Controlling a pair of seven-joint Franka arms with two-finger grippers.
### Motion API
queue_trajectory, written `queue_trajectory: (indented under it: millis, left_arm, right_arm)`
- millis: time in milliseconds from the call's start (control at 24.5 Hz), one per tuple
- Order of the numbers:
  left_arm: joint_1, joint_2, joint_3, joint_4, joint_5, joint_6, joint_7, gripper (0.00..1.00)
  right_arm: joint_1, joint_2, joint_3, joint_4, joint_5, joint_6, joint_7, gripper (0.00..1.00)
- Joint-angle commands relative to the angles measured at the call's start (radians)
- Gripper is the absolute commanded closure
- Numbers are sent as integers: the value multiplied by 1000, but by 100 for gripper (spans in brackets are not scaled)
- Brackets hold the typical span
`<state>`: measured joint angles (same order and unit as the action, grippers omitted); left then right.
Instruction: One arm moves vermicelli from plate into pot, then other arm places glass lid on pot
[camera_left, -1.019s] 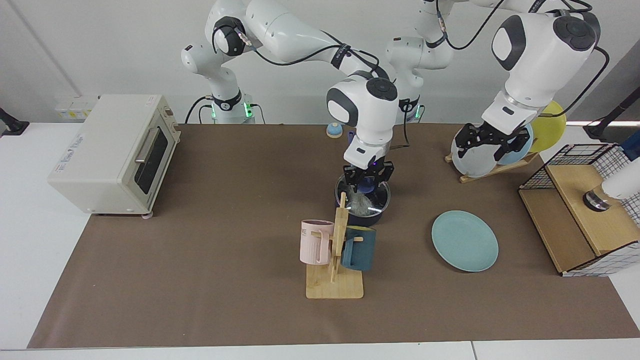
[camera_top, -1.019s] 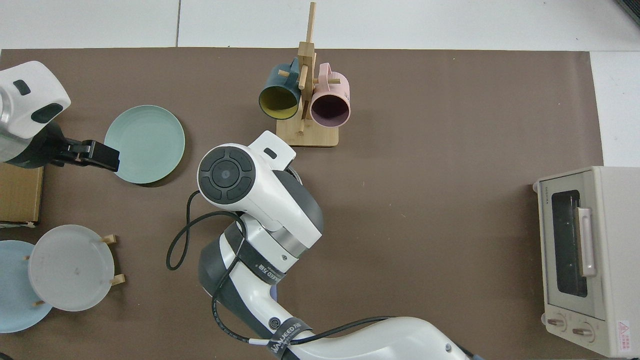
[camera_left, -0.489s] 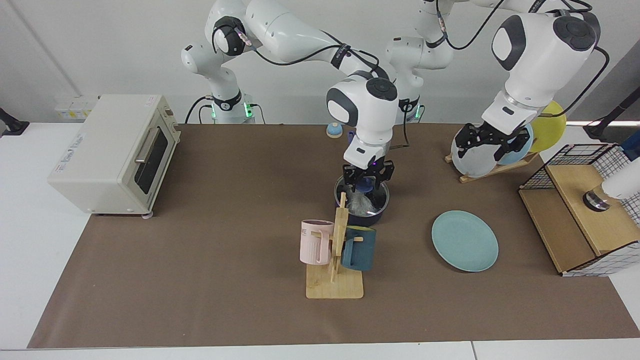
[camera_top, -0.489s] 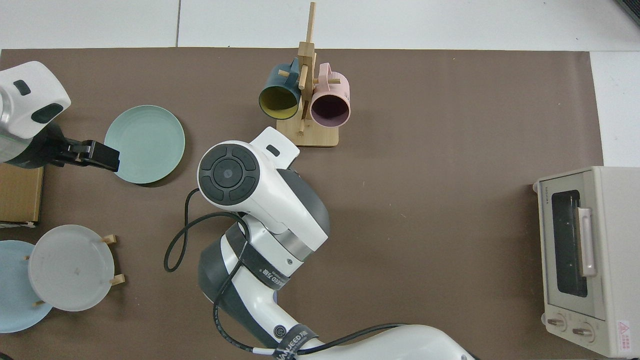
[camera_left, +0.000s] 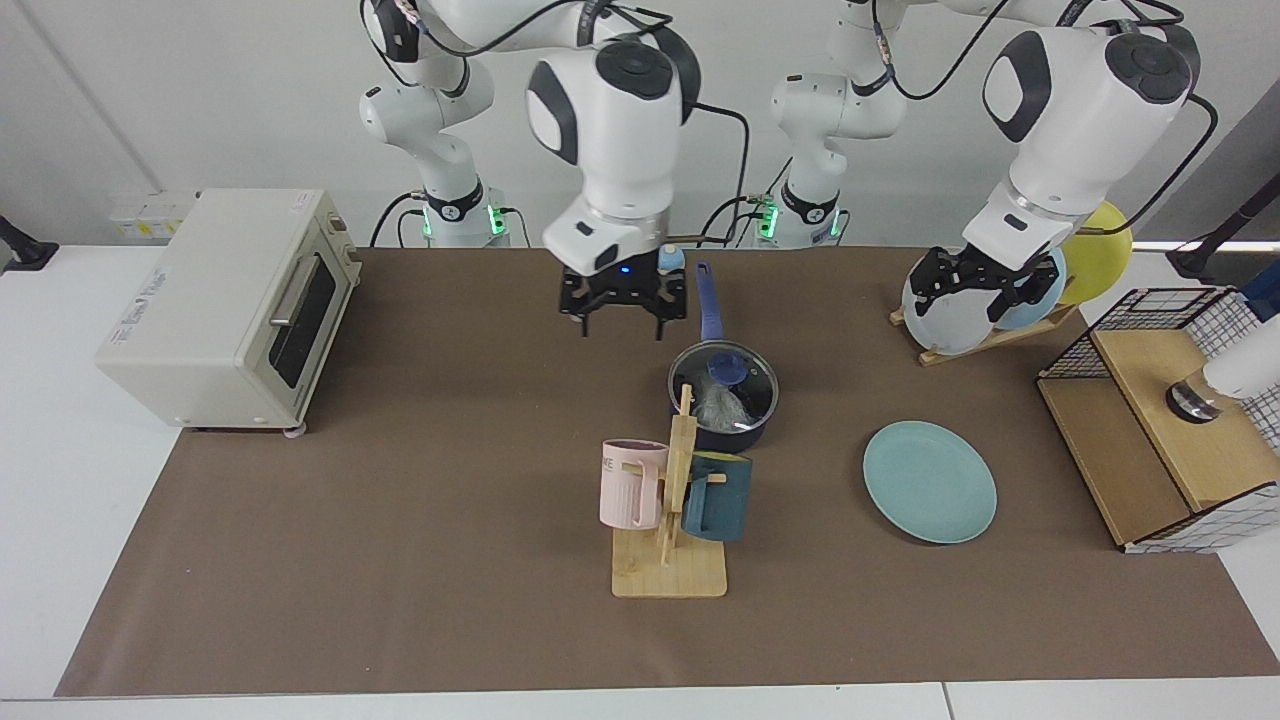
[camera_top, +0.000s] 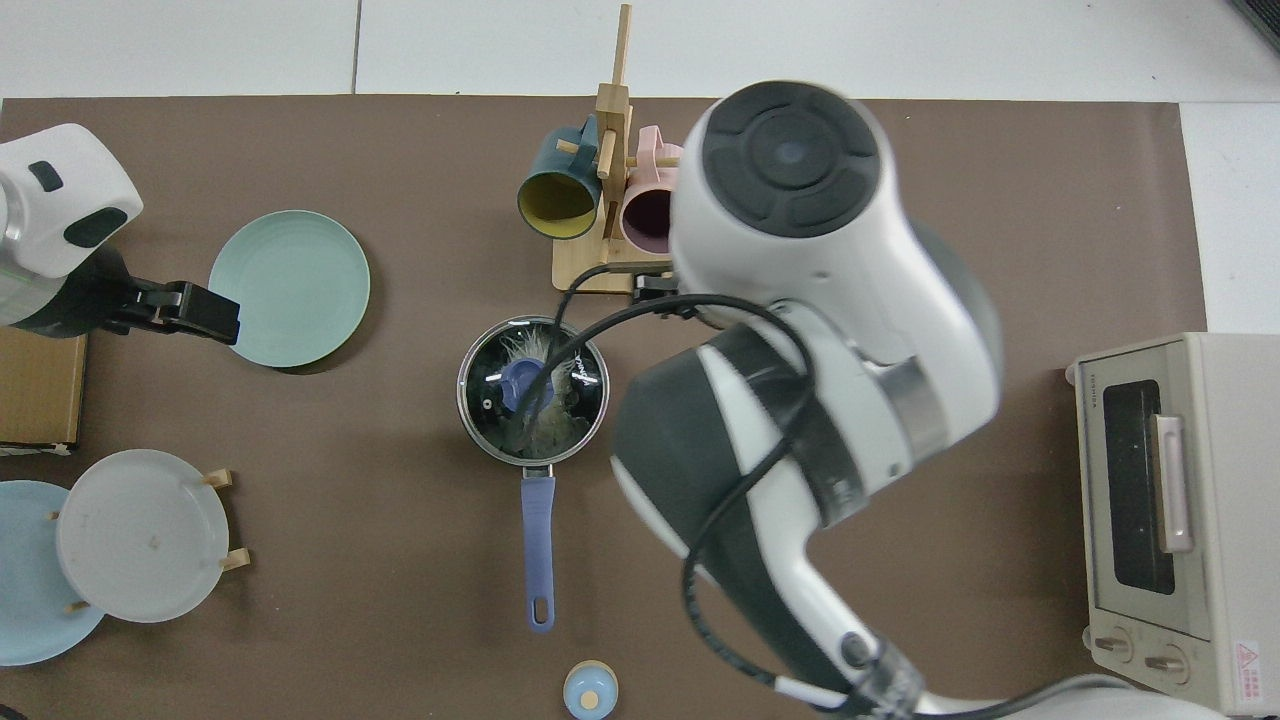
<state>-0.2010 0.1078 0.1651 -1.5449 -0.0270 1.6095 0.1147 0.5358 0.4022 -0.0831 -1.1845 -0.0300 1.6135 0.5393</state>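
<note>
My right gripper (camera_left: 622, 318) hangs raised over the surface (camera_left: 420, 480), beside the pot (camera_left: 722, 412), fingers apart, empty. Left gripper (camera_left: 975, 290) waits by the plate rack (camera_left: 985, 335), open. Glass lid (camera_top: 533, 390) sits on pot w/ vermicelli (camera_top: 545, 425) inside; plate (camera_top: 289, 288) bare. Top view shows pot handle (camera_top: 537, 545); right gripper hidden there.

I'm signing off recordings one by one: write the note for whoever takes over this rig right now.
Right gripper: open, empty, raised beside the pot, toaster side.
Left gripper: open, empty, waiting in front of the plate rack.
Vermicelli is in the pot; glass lid sits on it. Teal plate lies bare.
Done: both steps. Left: nothing but parking the arms.
</note>
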Motion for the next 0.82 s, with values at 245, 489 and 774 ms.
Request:
queue_trajectory:
  millis: [245, 489, 774]
  left_arm:
    - [-1, -16, 4, -17, -7, -19, 5, 0]
    - [-3, -16, 4, -15, -7, -19, 0, 0]
    - [-1, -14, 4, -17, -7, -17, 3, 0]
  right_arm:
    - [-358, -197, 17, -250, -53, 20, -332, 0]
    - [-430, -344, 20, -528, -48, 218, -414, 0]
    - [-427, -474, 20, -764, -33, 378, -401, 0]
